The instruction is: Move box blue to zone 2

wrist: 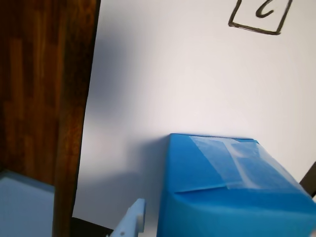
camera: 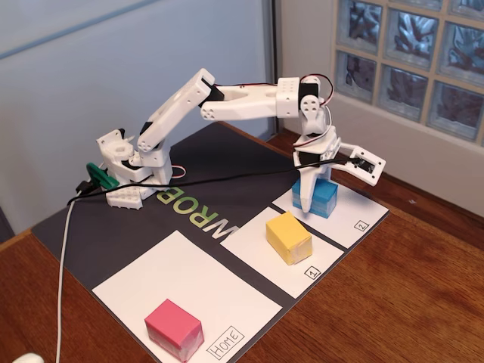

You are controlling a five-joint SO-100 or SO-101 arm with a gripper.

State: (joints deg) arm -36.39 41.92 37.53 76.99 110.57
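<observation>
The white arm (camera: 227,102) stands on its base (camera: 128,178) at the left of the fixed view, its lower link rising to the right and its upper link running nearly level to the wrist (camera: 306,98), which bends straight down. The gripper (camera: 321,178) points downward with its jaws spread wide, one finger (camera: 302,189) hanging low and the other (camera: 363,162) hidden behind the blue block. In the wrist view only a pale fingertip (wrist: 132,222) shows at the bottom edge.
</observation>
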